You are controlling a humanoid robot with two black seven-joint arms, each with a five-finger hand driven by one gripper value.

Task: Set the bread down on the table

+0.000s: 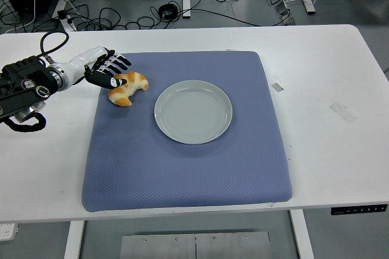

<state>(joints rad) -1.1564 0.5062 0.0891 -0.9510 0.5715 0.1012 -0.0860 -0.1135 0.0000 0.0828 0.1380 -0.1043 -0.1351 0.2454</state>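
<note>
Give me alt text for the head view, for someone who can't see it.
A robot's left hand has its fingers spread over a croissant-shaped bread lying on a blue mat, left of an empty grey plate. The mat covers part of a white table.

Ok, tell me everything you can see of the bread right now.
The bread is a small crescent-shaped roll, golden brown with paler patches, its crust looking glossy. It lies on the blue mat near the mat's far left corner, left of the plate and clear of it. The left hand is at its left end with fingers spread; whether they touch the bread I cannot tell.
</note>
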